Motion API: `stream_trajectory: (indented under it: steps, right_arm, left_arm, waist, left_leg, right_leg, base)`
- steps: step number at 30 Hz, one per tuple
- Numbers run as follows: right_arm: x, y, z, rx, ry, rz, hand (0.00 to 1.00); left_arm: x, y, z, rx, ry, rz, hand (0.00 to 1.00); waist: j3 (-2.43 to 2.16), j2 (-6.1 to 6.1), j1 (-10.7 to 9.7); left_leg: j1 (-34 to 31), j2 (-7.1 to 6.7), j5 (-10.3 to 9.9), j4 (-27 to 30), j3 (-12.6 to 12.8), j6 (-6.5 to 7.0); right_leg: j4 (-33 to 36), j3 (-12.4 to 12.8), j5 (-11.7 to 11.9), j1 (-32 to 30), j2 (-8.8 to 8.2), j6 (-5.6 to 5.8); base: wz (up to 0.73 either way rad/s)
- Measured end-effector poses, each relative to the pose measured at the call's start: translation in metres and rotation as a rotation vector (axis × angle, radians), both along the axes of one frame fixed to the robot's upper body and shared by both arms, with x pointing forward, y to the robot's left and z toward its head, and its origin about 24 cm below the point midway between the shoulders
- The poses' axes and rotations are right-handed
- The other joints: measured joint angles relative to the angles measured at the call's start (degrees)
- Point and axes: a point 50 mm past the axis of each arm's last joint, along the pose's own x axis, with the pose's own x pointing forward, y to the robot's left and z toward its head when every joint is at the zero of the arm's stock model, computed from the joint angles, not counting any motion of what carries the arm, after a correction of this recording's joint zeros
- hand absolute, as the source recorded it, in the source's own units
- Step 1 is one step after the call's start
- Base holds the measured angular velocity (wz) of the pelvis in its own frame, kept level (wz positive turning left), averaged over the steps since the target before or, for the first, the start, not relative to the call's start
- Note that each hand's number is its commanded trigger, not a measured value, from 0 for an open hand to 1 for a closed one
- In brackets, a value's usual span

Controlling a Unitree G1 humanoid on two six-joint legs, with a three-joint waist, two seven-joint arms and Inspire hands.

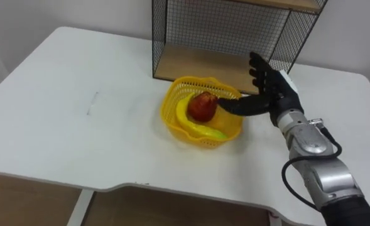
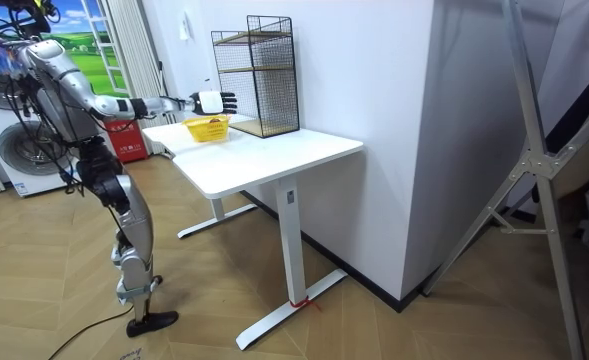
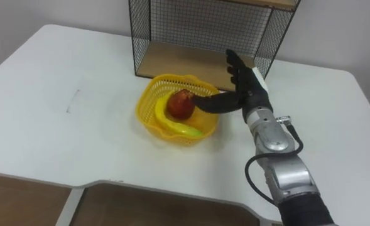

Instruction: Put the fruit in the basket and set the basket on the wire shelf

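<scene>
A yellow plastic basket [image 1: 178,94] [image 3: 148,103] stands on the white table [image 1: 78,107], just in front of the black wire shelf [image 1: 222,31] [image 3: 197,25]. Inside it lie a red apple [image 1: 201,105] [image 3: 179,103] and a yellow banana [image 1: 194,124] [image 3: 172,125]. My right hand [image 1: 269,88] [image 3: 246,85] is open at the basket's right side, fingers straight and pointing forward, thumb reaching over the rim towards the apple. In the room view the basket [image 2: 206,128] sits by my outstretched right hand [image 2: 212,101].
The wire shelf has a wooden bottom board [image 1: 197,63] level with the tabletop and a wooden board higher up [image 1: 285,4]. The table's front edge [image 1: 141,185] runs close below the basket. I stand at the table's long front side in the room view.
</scene>
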Motion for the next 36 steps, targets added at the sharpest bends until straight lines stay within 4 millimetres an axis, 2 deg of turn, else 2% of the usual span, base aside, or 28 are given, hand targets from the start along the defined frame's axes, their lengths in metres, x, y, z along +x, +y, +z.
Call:
stream_trajectory:
  steps: [3,8,11,14,17,19,21,25,28,32,36]
  right_arm:
    - [-0.010,-0.011,-0.002,0.022,-0.020,-0.074,0.00]
    - [-0.030,-0.024,-0.015,0.049,0.015,-0.158,0.00]
    - [-0.044,-0.030,-0.024,0.084,0.043,-0.197,0.00]
    - [-0.051,-0.042,-0.026,0.139,0.036,-0.280,0.00]
    - [-0.064,-0.057,-0.031,0.149,0.037,-0.374,0.00]
    - [-0.075,-0.066,-0.032,0.165,0.036,-0.443,0.00]
    - [-0.082,-0.066,-0.029,0.174,0.025,-0.458,0.00]
    - [-0.093,-0.067,-0.033,0.157,0.041,-0.490,0.00]
    - [-0.100,-0.067,-0.039,0.131,0.067,-0.496,0.00]
    - [-0.104,-0.064,-0.043,0.134,0.078,-0.528,0.00]
    - [-0.104,-0.063,-0.041,0.118,0.071,-0.520,0.00]
  left_arm:
    - [-0.005,0.001,0.000,0.005,0.000,0.006,0.00]
    - [-0.008,0.001,0.001,-0.013,-0.030,0.108,0.00]
    - [-0.008,0.002,0.001,-0.016,-0.091,0.233,0.00]
    - [-0.011,0.009,0.004,0.024,-0.176,0.451,0.00]
    - [-0.008,0.026,0.011,0.148,-0.286,0.677,0.00]
    - [-0.003,0.041,0.021,0.252,-0.396,0.846,0.00]
    - [0.005,0.052,0.030,0.315,-0.490,0.987,0.00]
    - [0.038,0.075,0.060,0.464,-0.764,1.205,0.00]
    - [0.057,0.082,0.080,0.554,-0.893,1.241,0.00]
    - [0.072,0.086,0.107,0.642,-1.036,1.263,0.00]
    - [0.089,0.088,0.136,0.720,-1.197,1.221,0.00]
  waist:
    - [-0.23,0.18,-0.9]
    - [-0.03,0.77,-2.5]
    - [-0.14,1.52,-2.5]
    - [-0.31,2.60,-2.4]
    - [-0.43,3.07,-2.3]
    - [-0.47,3.54,-2.0]
    - [-0.54,3.84,-1.8]
    - [-0.48,4.25,-0.6]
    - [-0.56,4.49,0.5]
    - [-0.58,4.54,1.1]
    - [-0.69,4.84,1.8]
  left_leg:
    - [0.1,-0.01,0.0,-0.1,0.1,0.00]
    - [0.9,0.01,0.0,-0.3,0.1,0.01]
    - [0.9,0.10,0.0,-0.4,0.3,-0.02]
    - [1.1,0.08,0.0,-0.5,0.4,-0.06]
    - [1.0,0.06,0.2,-0.6,0.2,-0.08]
    - [1.0,-0.04,0.3,-1.1,0.2,-0.05]
    - [1.3,-0.19,0.6,-1.8,0.2,-0.02]
    - [2.6,-0.48,1.4,-3.3,1.0,0.01]
    - [2.8,-0.51,1.3,-3.8,1.6,0.03]
    - [2.7,-0.54,1.3,-4.0,1.5,0.03]
    - [3.0,-0.59,1.3,-4.2,1.6,0.04]
  right_leg:
    - [0.0,0.0,0.0,0.0,-0.02,0.00]
    - [-0.3,0.0,0.0,0.9,-0.01,0.01]
    - [-0.2,0.0,0.0,0.8,0.02,-0.03]
    - [-0.1,0.2,0.0,0.7,0.01,-0.04]
    - [-0.2,0.0,0.0,0.8,0.02,-0.04]
    - [-0.5,0.1,0.0,0.7,-0.01,-0.04]
    - [-0.6,0.2,0.0,0.7,-0.08,-0.03]
    - [-0.7,1.2,-0.1,0.7,-0.25,0.09]
    - [-0.7,1.5,-0.1,0.0,-0.32,0.15]
    - [-0.8,1.3,-0.1,-0.1,-0.34,0.19]
    - [-0.8,1.5,-0.1,-0.1,-0.36,0.23]
  base:
    - [0.00]
    - [-0.01]
    - [-0.03]
    - [0.00]
    - [0.04]
    - [0.00]
    - [0.00]
    - [-0.08]
    - [-0.13]
    - [-0.01]
    - [0.00]
